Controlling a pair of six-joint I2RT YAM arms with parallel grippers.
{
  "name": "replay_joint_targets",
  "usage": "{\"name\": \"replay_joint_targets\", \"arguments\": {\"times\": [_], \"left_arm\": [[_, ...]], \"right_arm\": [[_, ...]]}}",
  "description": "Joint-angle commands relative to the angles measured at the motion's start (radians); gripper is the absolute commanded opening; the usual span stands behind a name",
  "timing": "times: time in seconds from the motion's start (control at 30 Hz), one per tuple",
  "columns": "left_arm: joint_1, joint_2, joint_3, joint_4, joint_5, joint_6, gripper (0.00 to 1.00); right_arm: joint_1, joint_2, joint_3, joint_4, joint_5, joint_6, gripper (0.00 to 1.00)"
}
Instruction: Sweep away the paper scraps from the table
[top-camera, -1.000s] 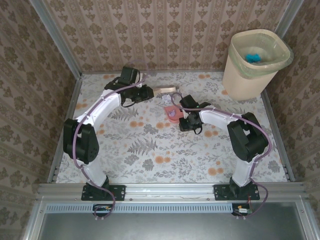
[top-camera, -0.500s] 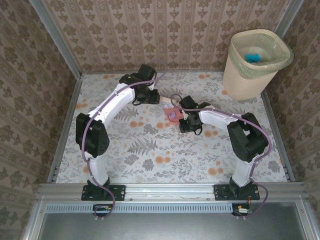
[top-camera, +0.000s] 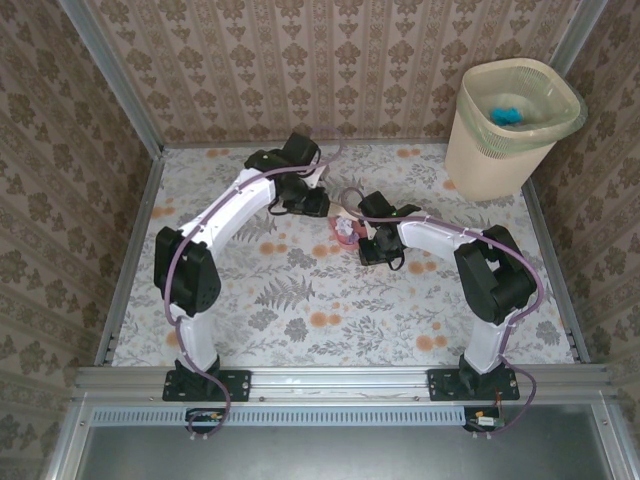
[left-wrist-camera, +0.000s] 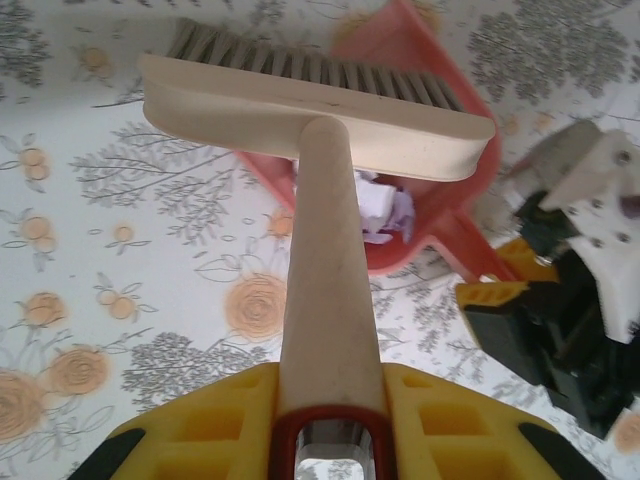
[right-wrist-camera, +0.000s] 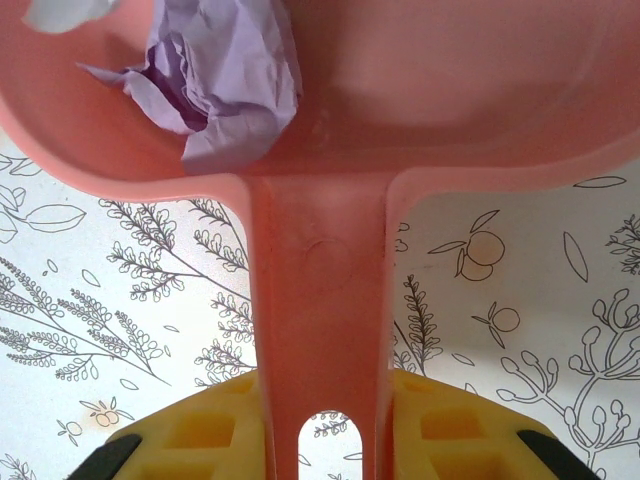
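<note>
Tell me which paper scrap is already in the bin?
The teal-blue wad, lying inside the cream bin; the purple wad and white scrap sit in the pink dustpan.

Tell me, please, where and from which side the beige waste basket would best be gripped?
Probably the thin upper rim of the waste basket, approached from above. It stands upright with its mouth open, and its body looks too wide for the jaws to span.

Smooth, faintly glossy pink plastic dustpan (right-wrist-camera: 320, 300); crumpled matt purple paper scraps (right-wrist-camera: 225, 85); matt cream brush (left-wrist-camera: 325, 270) with grey bristles (left-wrist-camera: 300, 68).
</note>
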Motion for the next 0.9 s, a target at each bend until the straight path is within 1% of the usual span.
{"name": "replay_joint_targets", "arguments": {"times": [0.0, 0.2, 0.33, 0.43, 0.6, 0.87], "left_arm": [[-0.002, -0.005, 0.03, 0.015, 0.083, 0.03, 0.0], [-0.002, -0.007, 0.019, 0.061, 0.157, 0.012, 0.0], [0.001, -0.025, 0.006, 0.089, 0.128, -0.007, 0.0], [0.018, -0.082, -0.062, 0.167, 0.1, -0.047, 0.0], [0.082, -0.208, -0.218, 0.353, 0.116, -0.135, 0.0], [0.212, -0.335, -0.404, 0.533, 0.111, -0.262, 0.0]], "right_arm": [[-0.006, -0.008, -0.006, -0.01, 0.019, 0.003, 0.0], [-0.009, -0.045, -0.03, 0.019, 0.021, 0.006, 0.0], [-0.009, -0.064, -0.045, 0.028, 0.029, 0.007, 0.0], [-0.009, -0.075, -0.054, 0.06, 0.028, 0.006, 0.0], [-0.008, -0.104, -0.079, 0.098, 0.026, 0.004, 0.0], [-0.008, -0.137, -0.111, 0.149, 0.037, 0.003, 0.0]]}}
